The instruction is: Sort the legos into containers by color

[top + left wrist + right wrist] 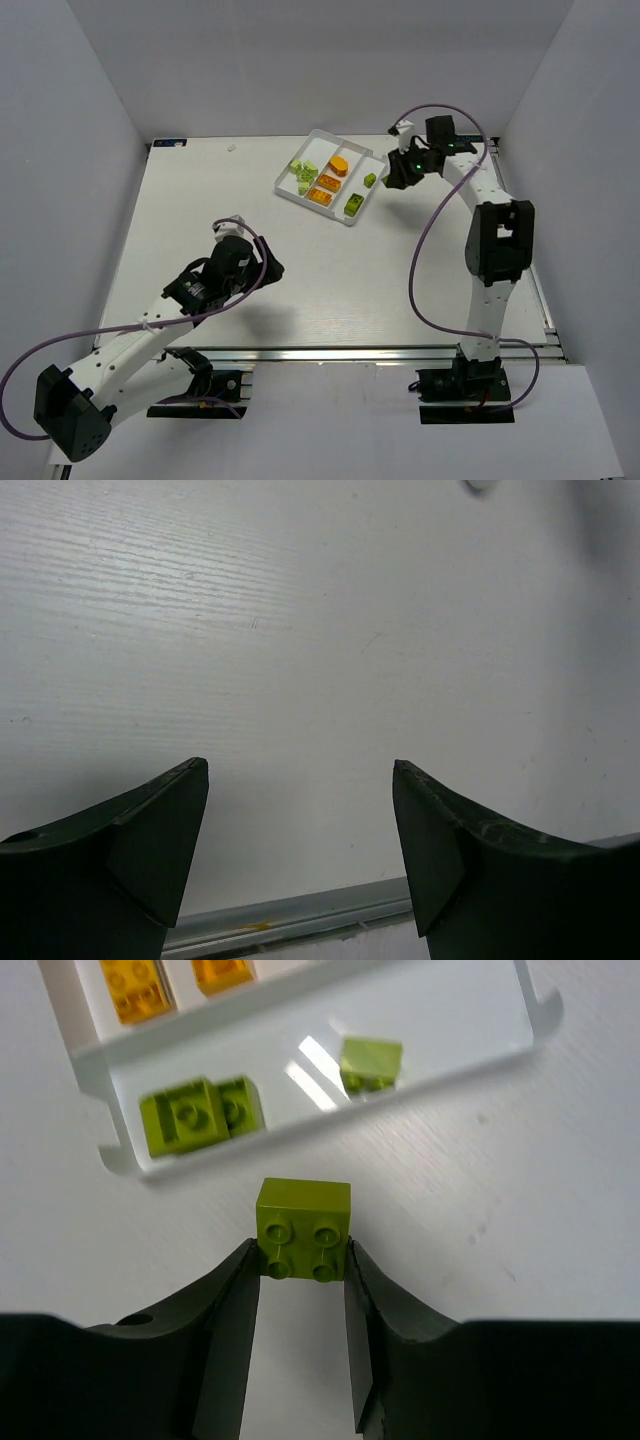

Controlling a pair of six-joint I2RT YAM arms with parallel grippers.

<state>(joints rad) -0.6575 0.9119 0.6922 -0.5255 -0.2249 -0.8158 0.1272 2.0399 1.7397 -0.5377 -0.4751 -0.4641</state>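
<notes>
Right wrist: my right claw grips the green brick — lift it over the tray rim ahead, release gently.

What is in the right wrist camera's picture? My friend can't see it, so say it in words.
The right gripper pinches a green brick by its sides, just outside the white tray. Beyond it, the tray's nearest compartment holds three more green bricks, and the next one holds orange bricks.

Bright even light, soft shadows on the table, glare streaks in the tray, its bricks blurred.
</notes>
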